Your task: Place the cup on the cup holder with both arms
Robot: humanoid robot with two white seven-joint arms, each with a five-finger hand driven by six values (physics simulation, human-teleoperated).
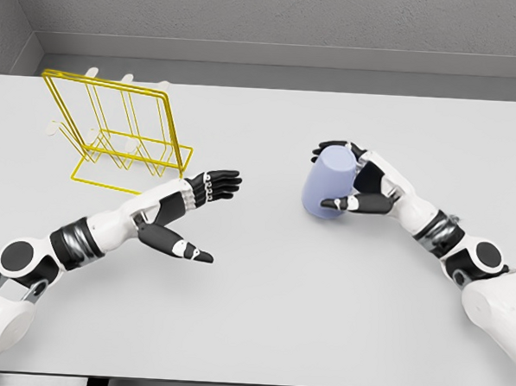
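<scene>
Cup sits inside right hand, fingers wrapped around it.

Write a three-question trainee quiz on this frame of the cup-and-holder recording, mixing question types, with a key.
1. True or false: the right hand is closed around the lavender cup.
2. Which fits the left hand? A) gripping the rack B) open, holding nothing C) holding the cup
3. On which side of the picture does the yellow wire cup holder stand on the white table?

Key: 1 true. 2 B. 3 the left, towards the far edge, just beyond the left hand.
</scene>
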